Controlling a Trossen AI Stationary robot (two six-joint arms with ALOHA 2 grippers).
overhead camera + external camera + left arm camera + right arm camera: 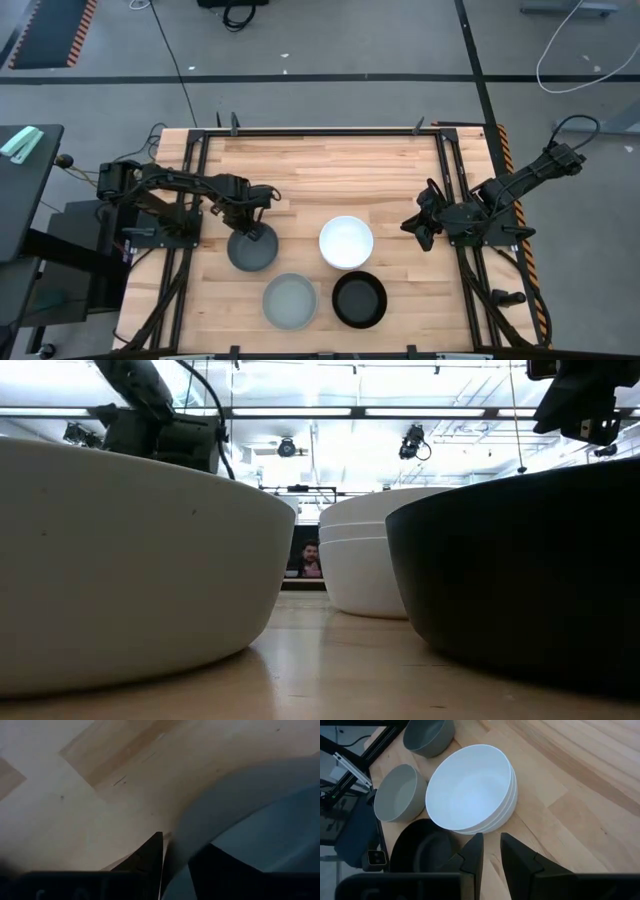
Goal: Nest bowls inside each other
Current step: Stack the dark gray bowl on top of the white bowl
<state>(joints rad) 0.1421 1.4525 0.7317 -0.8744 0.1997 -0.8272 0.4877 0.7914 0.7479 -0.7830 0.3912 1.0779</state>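
**Left gripper straddles the dark grey bowl's rim; white stack lies toward the table's middle**

While I watch from overhead, the wooden table [330, 165] carries four bowl positions set close together. From my left arm's reach, the key relation is this: the white bowl stack [346, 242] lies toward the right arm's side of the dark grey bowl [251, 250], with a clear gap between them, and the left arm is by far the nearer to the grey one.

The left gripper [257, 234] sits over that bowl's rim on the far side. In its wrist view one finger stands outside the wall and the other inside, so the jaws straddle the rim; whether they are actually pinching it I cannot tell.

The right gripper [490, 851] hangs at the table's right edge, well apart from every bowl, fingers a little apart and empty.

The white stack shows three rims nested together. The light grey-green bowl [290, 301] and the black bowl [359, 299] sit side by side nearest the front edge, each empty and upright.

I judge the grey bowl must travel sideways into another.
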